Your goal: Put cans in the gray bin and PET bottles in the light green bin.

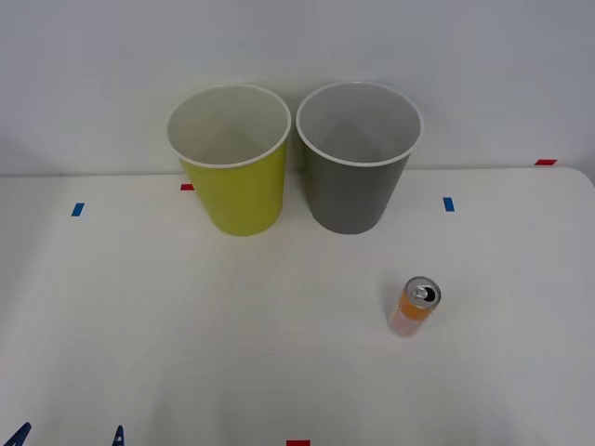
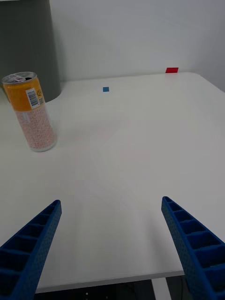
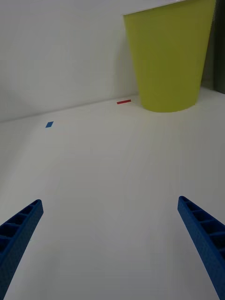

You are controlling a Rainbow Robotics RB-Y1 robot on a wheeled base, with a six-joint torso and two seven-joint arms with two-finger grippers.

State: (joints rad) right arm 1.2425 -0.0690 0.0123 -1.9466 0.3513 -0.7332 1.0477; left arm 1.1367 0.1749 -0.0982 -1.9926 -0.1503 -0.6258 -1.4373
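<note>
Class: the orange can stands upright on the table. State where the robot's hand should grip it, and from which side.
Grip the can around its mid-body, from the robot's side with the right hand, already open facing it. It stands upright, slim and round, with bare table around it.

White table: can, two bins
</note>
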